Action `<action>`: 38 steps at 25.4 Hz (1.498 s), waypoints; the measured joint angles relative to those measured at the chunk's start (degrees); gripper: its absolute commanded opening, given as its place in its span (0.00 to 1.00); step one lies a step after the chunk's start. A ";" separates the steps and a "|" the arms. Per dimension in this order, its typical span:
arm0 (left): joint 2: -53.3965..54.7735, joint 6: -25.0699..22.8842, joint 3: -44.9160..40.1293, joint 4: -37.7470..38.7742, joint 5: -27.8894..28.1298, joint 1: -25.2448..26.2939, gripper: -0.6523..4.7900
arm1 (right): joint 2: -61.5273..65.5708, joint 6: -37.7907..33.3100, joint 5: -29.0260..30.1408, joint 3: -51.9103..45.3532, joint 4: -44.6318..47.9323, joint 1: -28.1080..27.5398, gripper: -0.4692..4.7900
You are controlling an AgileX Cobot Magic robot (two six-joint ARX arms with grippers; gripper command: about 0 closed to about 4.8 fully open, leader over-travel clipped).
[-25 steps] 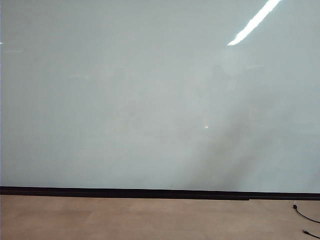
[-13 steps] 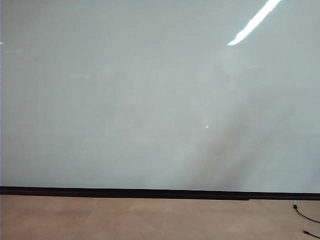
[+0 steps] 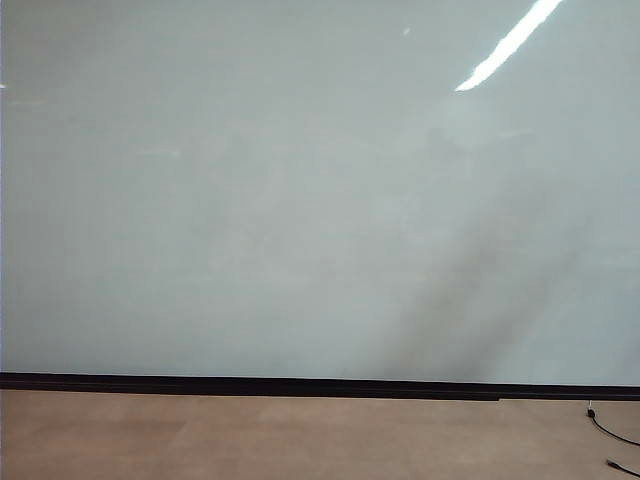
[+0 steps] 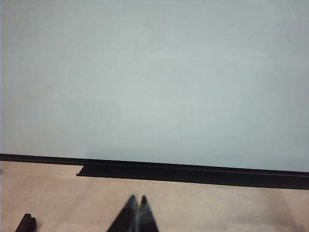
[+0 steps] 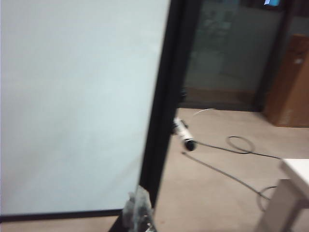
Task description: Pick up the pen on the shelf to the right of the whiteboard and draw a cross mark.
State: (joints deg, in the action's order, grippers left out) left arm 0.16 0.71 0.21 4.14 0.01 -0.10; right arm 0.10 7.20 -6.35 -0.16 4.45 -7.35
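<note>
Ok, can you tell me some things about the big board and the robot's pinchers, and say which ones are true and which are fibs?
1. The whiteboard has a black X drawn on it. False: its surface shows no mark in any view.
2. The left gripper has its jaws together. True.
3. The right gripper is holding a pen. False: it is shut with nothing between its tips, and no pen can be made out.
4. A black strip runs along the whiteboard's bottom edge. True.
5. A cable lies on the floor beyond the whiteboard's right edge. True.
</note>
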 measured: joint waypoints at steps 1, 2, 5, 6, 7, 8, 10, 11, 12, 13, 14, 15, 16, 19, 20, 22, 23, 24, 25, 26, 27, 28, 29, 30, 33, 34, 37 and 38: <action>0.00 -0.02 0.00 0.02 0.00 0.00 0.11 | 0.00 0.02 -1.27 0.00 0.57 0.00 0.09; 0.00 -0.02 0.00 0.00 0.00 0.00 0.11 | 0.00 -0.02 -2.95 0.02 1.25 0.00 0.09; 0.00 0.00 0.00 0.00 0.02 0.00 0.11 | 0.00 -0.04 -5.14 0.02 1.77 0.00 0.09; 0.00 -0.02 0.00 0.00 0.00 0.00 0.11 | 0.00 -0.04 -5.29 0.02 1.73 -0.04 0.09; 0.00 -0.02 0.00 0.00 0.00 0.00 0.11 | 0.00 -0.04 -5.42 0.02 1.73 -0.02 0.09; 0.00 -0.02 0.00 0.00 0.00 0.00 0.11 | 0.00 -0.04 -5.42 0.02 1.75 -0.02 0.09; 0.00 -0.02 0.00 0.00 0.00 0.00 0.11 | 0.00 -0.04 -5.35 0.02 1.73 -0.02 0.17; 0.00 -0.02 0.00 0.00 0.00 0.00 0.11 | 0.00 -0.04 -5.25 0.02 1.73 -0.02 0.25; 0.00 0.00 0.00 0.00 0.00 0.00 0.11 | 0.00 -0.02 -5.05 0.02 1.73 0.00 0.33; 0.00 -0.02 0.00 0.02 0.00 0.00 0.11 | 0.00 -0.04 -4.76 0.02 1.73 0.00 0.38; 0.00 -0.02 0.00 0.00 0.00 0.00 0.11 | 0.00 -0.07 -4.42 0.02 1.70 0.00 0.42; 0.00 -0.02 0.00 0.00 0.00 0.00 0.11 | 0.00 -0.11 -4.26 0.02 1.70 0.00 0.43; 0.00 0.00 0.00 0.00 0.02 0.00 0.11 | 0.00 -0.11 -4.17 0.02 1.62 0.00 0.44; 0.00 -0.02 0.00 0.00 0.02 0.00 0.11 | 0.59 -0.09 -4.15 0.02 1.09 0.00 0.62; 0.00 -0.02 0.00 0.00 0.00 0.00 0.11 | 0.87 -0.11 -4.15 0.02 1.16 0.00 0.65; 0.00 -0.02 0.00 0.02 0.02 0.00 0.11 | 1.62 -0.09 -4.48 0.02 1.55 0.00 0.73; 0.00 0.00 0.00 0.00 0.02 0.00 0.11 | 2.25 -0.07 -4.85 0.02 2.12 0.00 0.74; 0.00 0.00 0.00 0.00 0.00 0.00 0.11 | 2.78 -0.07 -5.05 0.04 2.47 0.00 0.74; 0.00 -0.02 0.00 0.00 0.02 0.00 0.11 | 3.41 -0.11 -5.25 0.04 3.08 -0.02 0.75; 0.00 0.00 0.00 0.00 0.00 0.00 0.11 | 3.96 -0.11 -5.42 0.07 3.76 -0.02 0.80; 0.00 -0.02 0.00 0.00 0.02 0.00 0.11 | 5.33 -0.02 -5.92 0.37 4.85 -0.04 0.80; 0.00 -0.02 0.00 0.00 0.00 0.00 0.11 | 6.43 0.00 -6.29 1.01 4.72 -0.04 0.80; 0.00 -0.02 0.00 0.02 0.00 0.00 0.11 | 7.45 -0.02 -6.54 1.64 4.72 -0.04 0.80; 0.00 -0.02 0.00 0.00 0.00 0.00 0.11 | 8.83 0.00 -6.73 2.49 4.81 -0.04 0.80; 0.00 0.00 0.00 0.02 0.00 0.00 0.11 | 13.16 0.33 -7.23 4.76 5.18 -0.09 0.87; 0.00 0.00 0.00 0.00 0.00 0.00 0.11 | 15.39 0.50 -7.41 5.84 5.18 -0.17 0.90; -0.02 -0.02 0.00 0.00 0.00 0.00 0.11 | 21.59 1.75 -6.84 8.33 6.84 -1.29 0.94; -0.02 -0.02 0.00 0.00 0.02 0.00 0.11 | 23.61 2.16 -5.84 8.94 8.50 -2.16 0.94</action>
State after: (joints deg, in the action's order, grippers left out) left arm 0.14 0.69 0.21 4.14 0.03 -0.10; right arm 23.70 9.37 -12.19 8.78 12.95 -9.52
